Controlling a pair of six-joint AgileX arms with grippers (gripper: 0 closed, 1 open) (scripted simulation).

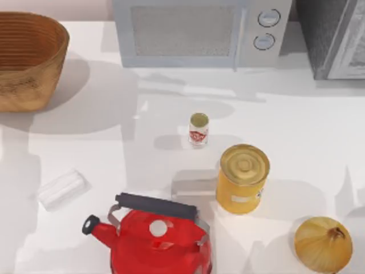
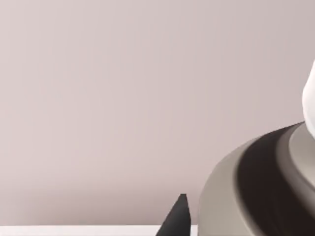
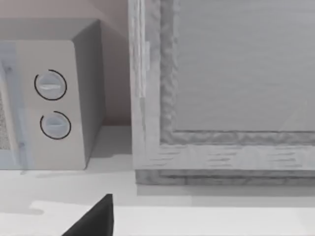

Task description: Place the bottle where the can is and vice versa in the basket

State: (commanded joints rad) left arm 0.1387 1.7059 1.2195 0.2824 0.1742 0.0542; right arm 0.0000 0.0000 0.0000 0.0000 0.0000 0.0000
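Top view: the small slim can (image 1: pixel 198 129) with a white-and-red label and dull gold top is standing upright near the table's middle, its long axis vertical, apart from the large yellow can (image 1: pixel 242 178) with a gold ribbed lid to its lower right. The round tan woven wicker basket (image 1: pixel 40 68) is sitting at the table's far left corner, well apart from the small can; no dark bottle can be made out on the table or within the visible basket wall. A clear cylinder (image 1: pixel 61 189) is lying on its side at the left, the red kettle (image 1: pixel 157 237) is occupying the near edge, and an onion (image 1: pixel 323 244) is resting at the lower right. A microwave (image 1: pixel 199 31) is lining the back edge.

Both wrist views are catching a dark fingertip; whether either gripper is spread or pressed together cannot be told. Open table is lying left of the small can, giving room toward the basket, probably favouring the left arm.
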